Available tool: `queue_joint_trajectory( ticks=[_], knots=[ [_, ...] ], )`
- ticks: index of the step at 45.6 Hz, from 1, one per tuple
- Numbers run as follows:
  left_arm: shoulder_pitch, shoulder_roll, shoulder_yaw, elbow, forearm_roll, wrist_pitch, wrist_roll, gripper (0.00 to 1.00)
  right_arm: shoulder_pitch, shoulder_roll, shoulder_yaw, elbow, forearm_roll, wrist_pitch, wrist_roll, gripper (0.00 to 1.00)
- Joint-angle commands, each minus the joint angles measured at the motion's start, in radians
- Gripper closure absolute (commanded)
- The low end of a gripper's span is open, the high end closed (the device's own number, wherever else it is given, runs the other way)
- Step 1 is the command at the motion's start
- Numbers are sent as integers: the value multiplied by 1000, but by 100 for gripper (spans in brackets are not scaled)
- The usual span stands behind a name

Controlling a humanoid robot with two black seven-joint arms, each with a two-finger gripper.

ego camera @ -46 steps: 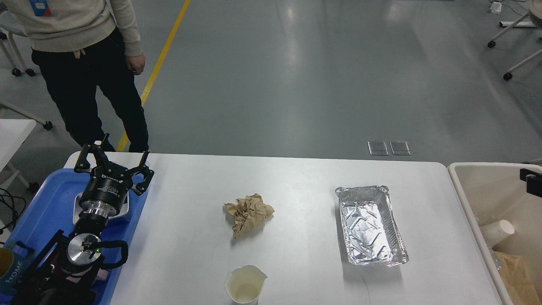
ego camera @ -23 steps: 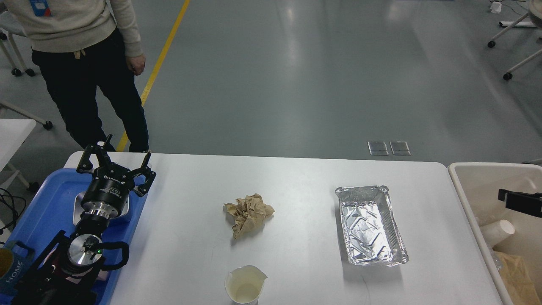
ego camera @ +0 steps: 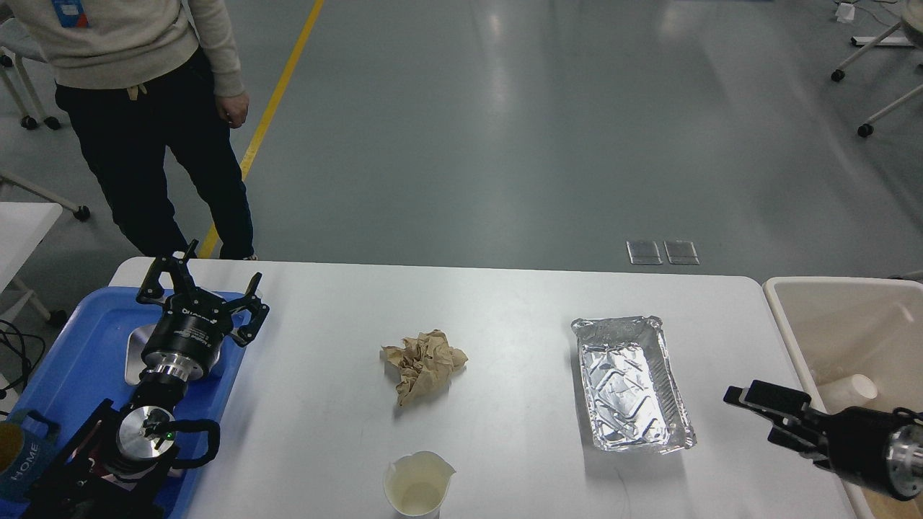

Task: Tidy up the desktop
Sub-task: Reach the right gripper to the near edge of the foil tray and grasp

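The white desktop (ego camera: pixel 505 317) carries a crumpled brown paper ball (ego camera: pixel 425 362) at its middle, an empty foil tray (ego camera: pixel 631 386) to the right and a white paper cup (ego camera: pixel 418 487) at the front edge. My left gripper (ego camera: pixel 210 282) is open and empty, above the far right corner of the blue tray (ego camera: pixel 65 346). My right gripper (ego camera: pixel 748 412) comes in from the lower right, open and empty. It hovers between the foil tray and the beige bin (ego camera: pixel 782 317), pointing left, apart from both.
The blue tray holds a pale flat item (ego camera: pixel 133 353) under my left arm and a mug marked HOME (ego camera: pixel 18 455). The bin holds a white cup (ego camera: pixel 852 389) and brown paper. A person (ego camera: pixel 144 108) stands behind the table's far left corner.
My right gripper has come in from the right, moving down and left from over the bin to beside the foil tray. My left gripper has shifted slightly right.
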Motion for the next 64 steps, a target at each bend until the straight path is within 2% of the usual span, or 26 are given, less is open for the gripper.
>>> queue_joint_trajectory(
  ticks=[1,6,14,20,28,53,64],
  knots=[
    [10,7,1,2,1,5,10,3,-37,108,1,-21,2,-31,-3,0],
    [14,13,23,0,-1,5,10,3,-54,176,4,-30,2,-74,-8,0],
    [14,10,37,0,1,6,10,3,-52,259,10,-44,66,-81,-12,0],
    [16,10,37,0,-1,6,11,3,-54,317,10,-90,96,-101,-40,0],
    [14,11,50,0,-1,8,11,3,-54,403,4,-148,103,-103,-40,0],
    [28,13,69,0,-1,6,19,3,-37,523,8,-271,105,-135,-43,0],
    [28,13,72,0,1,6,19,3,-26,535,10,-282,105,-141,-43,0]
  ],
)
